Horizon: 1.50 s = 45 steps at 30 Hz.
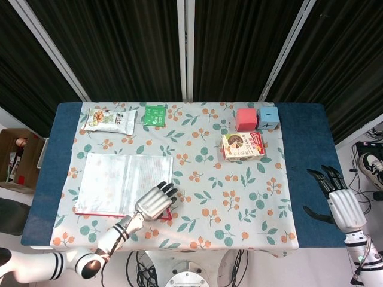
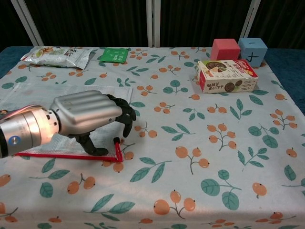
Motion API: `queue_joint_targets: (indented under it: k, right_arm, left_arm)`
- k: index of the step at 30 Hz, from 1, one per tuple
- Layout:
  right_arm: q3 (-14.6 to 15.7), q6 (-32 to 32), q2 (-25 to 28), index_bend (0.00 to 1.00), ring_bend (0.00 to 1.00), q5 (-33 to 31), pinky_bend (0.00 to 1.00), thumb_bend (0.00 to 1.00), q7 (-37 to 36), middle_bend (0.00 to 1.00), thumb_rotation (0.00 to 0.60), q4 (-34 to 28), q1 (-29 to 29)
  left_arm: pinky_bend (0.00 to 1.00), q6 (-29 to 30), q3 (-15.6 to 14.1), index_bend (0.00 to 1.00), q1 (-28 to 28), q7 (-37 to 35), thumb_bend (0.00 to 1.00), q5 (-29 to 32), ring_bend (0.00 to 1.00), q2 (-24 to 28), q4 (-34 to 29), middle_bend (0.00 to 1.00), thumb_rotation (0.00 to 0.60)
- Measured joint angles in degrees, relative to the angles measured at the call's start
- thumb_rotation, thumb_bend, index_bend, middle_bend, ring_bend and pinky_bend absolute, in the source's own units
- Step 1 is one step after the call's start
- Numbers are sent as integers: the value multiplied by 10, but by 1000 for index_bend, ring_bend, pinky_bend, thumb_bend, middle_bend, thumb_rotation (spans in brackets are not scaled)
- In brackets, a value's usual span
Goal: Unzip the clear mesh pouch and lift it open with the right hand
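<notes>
The clear mesh pouch (image 1: 122,179) lies flat on the left of the floral cloth, its red zipper edge (image 2: 66,155) toward me. The black zipper pull (image 2: 116,140) sits at the pouch's near right corner. My left hand (image 1: 154,202) hangs over that corner, its fingers (image 2: 125,117) curved downward and apart, the thumb just left of the pull. In the chest view the left hand (image 2: 88,117) covers much of the pouch (image 2: 57,90); I see nothing pinched. My right hand (image 1: 336,194) is far off at the right, over the blue table edge, fingers spread and empty.
A snack bag (image 1: 109,120) and a green packet (image 1: 154,114) lie at the back left. A red cube (image 1: 246,118), a blue cube (image 1: 268,117) and a biscuit box (image 1: 242,146) stand at the back right. A cardboard box (image 1: 17,156) sits on the floor at the left.
</notes>
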<state>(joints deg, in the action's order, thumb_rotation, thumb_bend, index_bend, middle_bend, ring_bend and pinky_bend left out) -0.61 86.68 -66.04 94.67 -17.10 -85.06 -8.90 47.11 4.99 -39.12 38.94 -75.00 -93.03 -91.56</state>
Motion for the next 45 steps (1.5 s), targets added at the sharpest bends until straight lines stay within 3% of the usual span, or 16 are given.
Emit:
queue_joint_targets:
  k: [23, 45]
  right_arm:
    - [3, 6, -1, 120, 0, -1, 0, 89, -6, 167, 600, 7, 8]
    - [3, 11, 0, 120, 0, 2, 0, 90, -10, 167, 600, 8, 11]
  left_arm:
    - [171, 26, -31, 530, -27, 12, 261, 13, 104, -26, 21, 161, 600]
    - [171, 56, -50, 617, -28, -5, 416, -4, 104, -28, 23, 189, 600]
